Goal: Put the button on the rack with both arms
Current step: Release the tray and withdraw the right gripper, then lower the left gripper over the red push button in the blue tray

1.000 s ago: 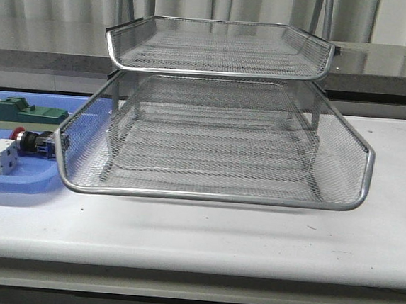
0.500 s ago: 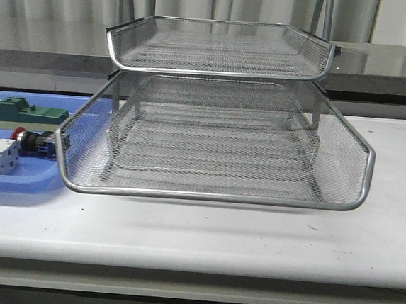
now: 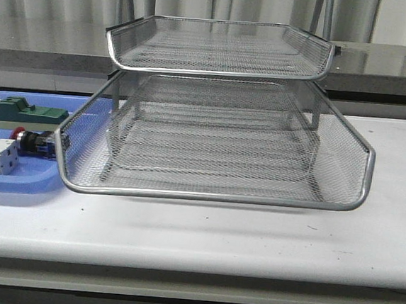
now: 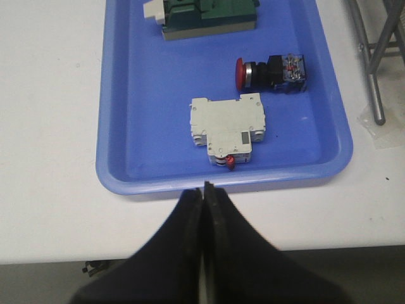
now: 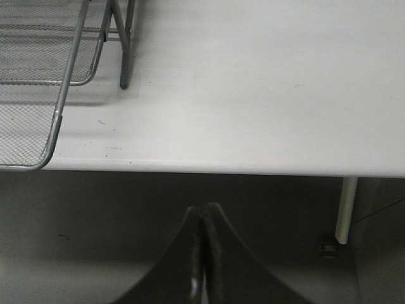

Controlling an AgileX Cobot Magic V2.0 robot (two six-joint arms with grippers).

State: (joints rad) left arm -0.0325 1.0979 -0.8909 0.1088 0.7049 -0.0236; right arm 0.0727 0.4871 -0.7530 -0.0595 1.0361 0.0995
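The button (image 4: 271,71) lies on its side in the blue tray (image 4: 120,145), just beside the white block (image 4: 226,128) and to the left of the rack (image 3: 218,139). Both the left hand (image 4: 204,197) and right hand (image 5: 203,218) have their fingers pressed together, holding nothing. It looks small, light and rigid, and its round cap would probably slip, so I'd grip across the black body.
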